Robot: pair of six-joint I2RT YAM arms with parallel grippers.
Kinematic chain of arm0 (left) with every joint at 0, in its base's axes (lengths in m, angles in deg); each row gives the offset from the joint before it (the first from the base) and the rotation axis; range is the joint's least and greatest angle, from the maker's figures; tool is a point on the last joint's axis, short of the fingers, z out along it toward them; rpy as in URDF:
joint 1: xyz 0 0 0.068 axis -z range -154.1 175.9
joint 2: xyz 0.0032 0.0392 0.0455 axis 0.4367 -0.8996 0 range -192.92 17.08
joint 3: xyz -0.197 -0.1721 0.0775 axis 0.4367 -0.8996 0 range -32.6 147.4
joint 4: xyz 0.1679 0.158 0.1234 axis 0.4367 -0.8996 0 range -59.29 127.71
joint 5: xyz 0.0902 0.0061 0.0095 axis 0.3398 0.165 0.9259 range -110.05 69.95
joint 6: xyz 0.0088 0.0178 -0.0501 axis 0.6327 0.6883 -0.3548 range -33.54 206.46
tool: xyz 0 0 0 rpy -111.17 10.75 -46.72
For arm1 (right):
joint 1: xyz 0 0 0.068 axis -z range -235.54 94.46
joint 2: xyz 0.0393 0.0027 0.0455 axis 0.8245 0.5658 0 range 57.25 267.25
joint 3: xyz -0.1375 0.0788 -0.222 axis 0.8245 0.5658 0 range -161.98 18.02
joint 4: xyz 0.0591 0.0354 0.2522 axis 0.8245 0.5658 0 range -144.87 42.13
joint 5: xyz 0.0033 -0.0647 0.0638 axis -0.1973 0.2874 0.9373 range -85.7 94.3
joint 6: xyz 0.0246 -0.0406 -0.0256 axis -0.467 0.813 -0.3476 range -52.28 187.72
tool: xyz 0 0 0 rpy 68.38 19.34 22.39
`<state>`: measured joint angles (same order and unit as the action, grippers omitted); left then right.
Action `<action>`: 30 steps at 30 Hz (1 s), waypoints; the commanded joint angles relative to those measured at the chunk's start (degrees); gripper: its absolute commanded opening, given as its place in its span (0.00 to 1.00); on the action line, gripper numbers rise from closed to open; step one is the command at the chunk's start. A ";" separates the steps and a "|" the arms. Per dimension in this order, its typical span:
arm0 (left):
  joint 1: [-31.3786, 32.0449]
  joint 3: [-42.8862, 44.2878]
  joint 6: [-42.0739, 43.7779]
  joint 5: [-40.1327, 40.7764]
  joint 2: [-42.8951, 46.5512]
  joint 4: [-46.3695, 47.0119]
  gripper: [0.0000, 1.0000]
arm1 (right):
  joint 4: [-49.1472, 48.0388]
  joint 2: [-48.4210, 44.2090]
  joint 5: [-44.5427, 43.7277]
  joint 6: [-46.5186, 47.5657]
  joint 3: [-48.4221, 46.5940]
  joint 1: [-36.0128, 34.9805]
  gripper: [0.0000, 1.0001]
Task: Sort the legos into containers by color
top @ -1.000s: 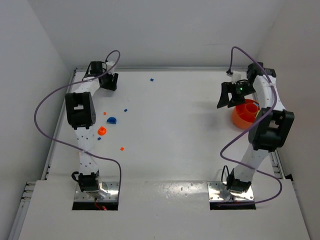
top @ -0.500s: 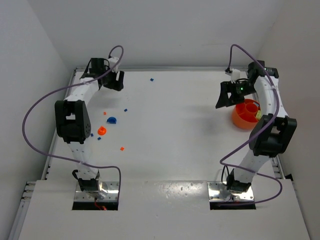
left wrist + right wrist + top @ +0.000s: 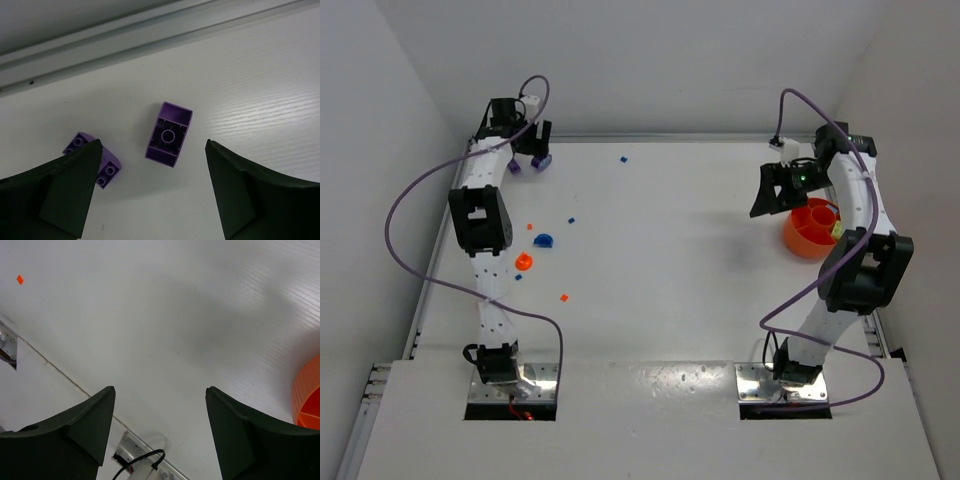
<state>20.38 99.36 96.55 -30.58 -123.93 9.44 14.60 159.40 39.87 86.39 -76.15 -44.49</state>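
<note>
Two purple legos lie at the table's far left corner: one underside up (image 3: pixel 169 134) (image 3: pixel 542 160), one studs up (image 3: pixel 106 169) (image 3: pixel 515 167), partly behind my left finger. My left gripper (image 3: pixel 153 145) (image 3: pixel 527 148) hangs open above them, holding nothing. Tiny blue legos (image 3: pixel 623 158) (image 3: pixel 571 219) and orange-red ones (image 3: pixel 563 297) (image 3: pixel 530 227) are scattered on the left half. A larger blue piece (image 3: pixel 542 240) and a larger orange one (image 3: pixel 523 261) lie there too. My right gripper (image 3: pixel 160 389) (image 3: pixel 767 200) is open and empty over bare table, just left of the orange bowl (image 3: pixel 812 227) (image 3: pixel 307 400).
A raised rail (image 3: pixel 150 40) and the back wall run right behind the purple pieces. An orange-red speck (image 3: pixel 20 279) shows far off in the right wrist view. The arm's base plate and a black cable (image 3: pixel 142 465) lie below the right gripper.
My left gripper has opened wider and drawn back toward the far left corner, and the two purple pieces now show on the table. The right arm has barely moved.
</note>
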 commanded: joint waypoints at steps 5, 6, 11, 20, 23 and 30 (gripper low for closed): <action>-0.11 3.57 0.81 -2.48 -3.91 -1.17 0.89 | -0.65 1.03 -0.33 0.31 -0.05 -0.41 0.73; -0.11 3.57 0.81 -2.48 -3.92 -1.17 0.89 | -0.65 1.04 -0.33 0.31 -0.05 -0.41 0.73; -0.63 3.04 0.81 -1.87 -5.15 -0.03 0.86 | -0.65 2.08 -0.33 -0.22 -0.05 -0.41 0.73; -0.63 2.51 0.20 -1.35 -7.53 1.20 0.64 | -1.18 2.62 -0.86 -0.75 -0.05 -0.41 0.73; -0.63 2.51 0.20 -1.34 -7.53 1.20 0.57 | -1.18 3.14 -1.38 -0.75 -0.58 -0.41 0.73; -0.63 -2.22 2.12 -5.64 -4.37 2.34 0.27 | -0.14 3.67 -0.06 0.30 -1.10 -0.94 0.72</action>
<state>20.18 99.38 97.49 -33.07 -131.88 9.75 14.25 162.66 38.41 85.76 -76.06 -44.62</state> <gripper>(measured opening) 0.407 0.720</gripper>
